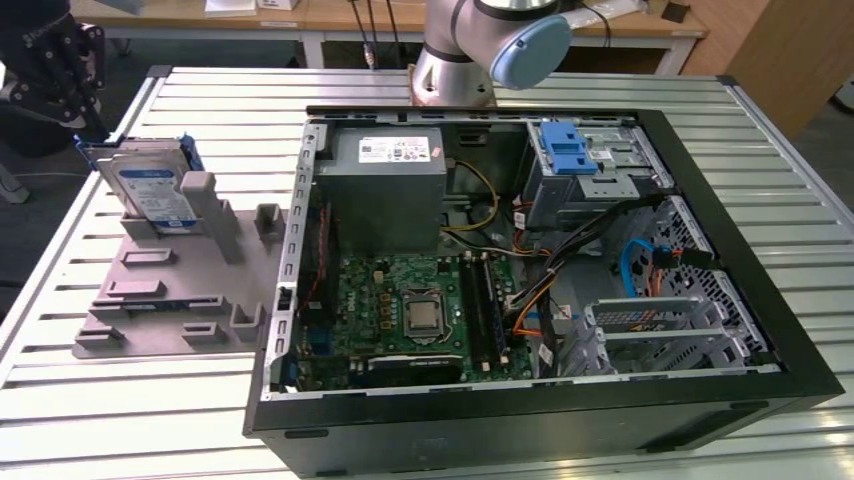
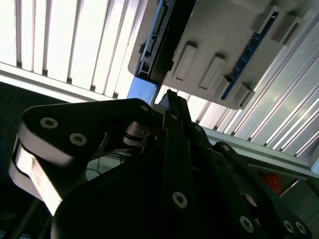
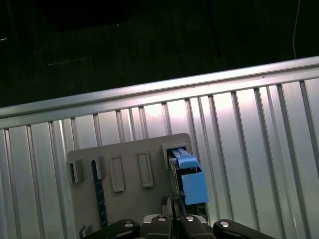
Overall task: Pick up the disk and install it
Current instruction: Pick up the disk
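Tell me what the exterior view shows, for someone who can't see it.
The disk stands on edge in a grey slotted tray on a metal table, at the exterior view's left. Beside it lies an open computer case, motherboard showing, robot arm behind.

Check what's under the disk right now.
The disk stands on edge in a slot of the grey slotted tray, which lies on the ribbed metal table. Tray posts cover its lower edge, so the seating there can't be seen.
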